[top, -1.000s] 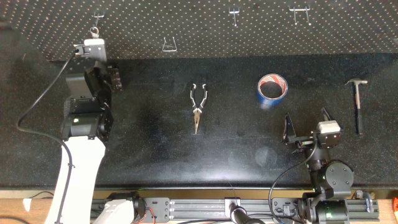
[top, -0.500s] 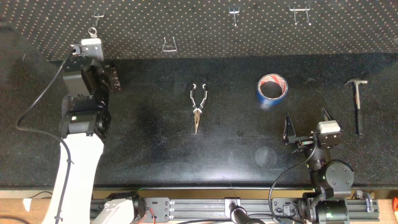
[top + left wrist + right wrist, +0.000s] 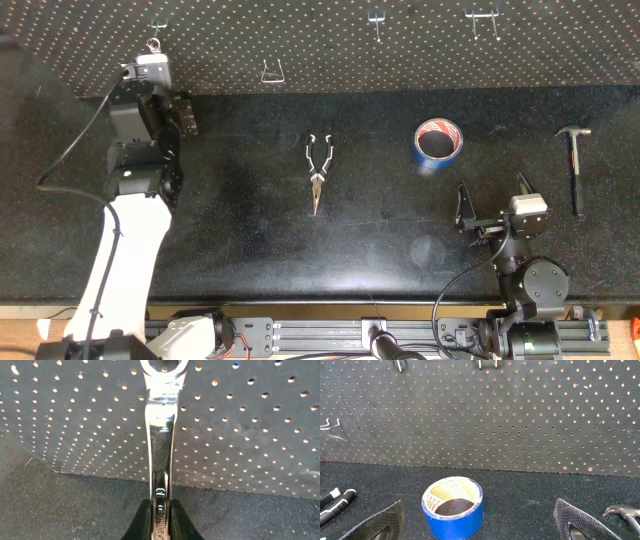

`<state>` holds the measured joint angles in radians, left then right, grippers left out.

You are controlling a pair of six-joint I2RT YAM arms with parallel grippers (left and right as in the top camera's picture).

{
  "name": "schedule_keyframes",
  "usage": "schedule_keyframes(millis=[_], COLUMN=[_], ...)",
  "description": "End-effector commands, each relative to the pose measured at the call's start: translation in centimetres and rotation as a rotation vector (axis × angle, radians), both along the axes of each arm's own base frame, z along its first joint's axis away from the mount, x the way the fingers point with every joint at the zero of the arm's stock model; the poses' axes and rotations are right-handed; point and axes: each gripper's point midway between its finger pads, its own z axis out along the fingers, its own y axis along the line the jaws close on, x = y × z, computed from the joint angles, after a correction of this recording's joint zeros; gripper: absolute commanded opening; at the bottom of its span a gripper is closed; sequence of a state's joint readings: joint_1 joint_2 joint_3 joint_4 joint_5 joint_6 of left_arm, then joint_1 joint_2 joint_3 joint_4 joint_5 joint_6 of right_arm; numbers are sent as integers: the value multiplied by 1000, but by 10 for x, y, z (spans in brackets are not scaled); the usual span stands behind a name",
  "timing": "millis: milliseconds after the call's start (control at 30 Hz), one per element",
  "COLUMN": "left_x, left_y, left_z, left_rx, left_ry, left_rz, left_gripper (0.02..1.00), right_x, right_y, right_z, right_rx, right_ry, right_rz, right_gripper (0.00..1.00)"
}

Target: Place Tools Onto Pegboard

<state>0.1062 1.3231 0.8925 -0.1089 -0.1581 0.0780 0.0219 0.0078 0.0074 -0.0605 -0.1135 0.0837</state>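
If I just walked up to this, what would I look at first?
Probably the shiny wrench, clamped in the left pincer and held up in front of the dotted pegboard. Next, the bright blue tape roll on the black table, between the pliers and the hammer.
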Motion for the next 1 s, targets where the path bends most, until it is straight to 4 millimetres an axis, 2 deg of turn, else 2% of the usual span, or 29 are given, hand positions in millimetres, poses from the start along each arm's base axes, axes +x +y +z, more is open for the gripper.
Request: schedule_keyframes(millis=[33,100,133,167,200,233,300,400,433,500,533,567,600,667,700,767,800,833,867,933,967,1000], left_x=[22,32,35,36,37,36,29,-1,-17,-46,-64,-95,-115,-127,-131,-116,-105,-101,-102,-128,-144,-151], left_y=[9,10,11,11,11,11,11,4,0,0,10,38,54,58,55,31,7,-14,-24,-43,-57,-68], left_z=[5,0,0,1,4,6,19,37,39,29,25,31,39,49,48,43,38,30,21,-10,-21,-27], left_rx=[26,27,28,28,29,30,35,32,28,27,61,168,238,256,235,-5,-153,-238,-273,-345,-396,-426], left_ry=[-50,-66,-75,-83,-94,-99,-116,-90,-53,46,98,152,172,153,157,58,41,68,108,287,371,417], left_rz=[24,24,24,24,24,25,30,22,16,27,84,242,341,372,364,331,238,146,106,59,21,-1], left_gripper=[29,27,91,356,798,996,996,996,996,998,996,996,996,996,996,993,996,996,996,996,996,996], right_x=[0,0,0,0,0,0,0,0,0,0,0,0,0,0,0,0,0,0,0,0,0,0], right_y=[1,1,1,1,1,1,1,1,1,1,1,1,1,1,1,1,1,1,1,1,1,1], right_z=[-1,-1,-1,-1,-1,-1,-1,-1,-1,-1,-1,-1,-1,-1,-1,-1,-1,-1,-1,-1,-1,-1], right_rx=[-14,-14,-14,-14,-13,-14,-14,-14,-14,-14,-14,-14,-14,-14,-14,-14,-13,-14,-14,-14,-14,-14], right_ry=[-1,-1,-1,-1,-1,-1,-1,-1,-1,-1,-1,-1,-1,-1,-1,-1,-1,-1,-1,-1,-1,-1], right_rz=[6,7,7,7,7,7,7,7,7,7,7,7,7,7,7,7,7,7,7,6,6,7], right_gripper=[976,976,976,976,976,976,976,976,976,976,976,976,976,976,976,976,976,976,976,976,976,976])
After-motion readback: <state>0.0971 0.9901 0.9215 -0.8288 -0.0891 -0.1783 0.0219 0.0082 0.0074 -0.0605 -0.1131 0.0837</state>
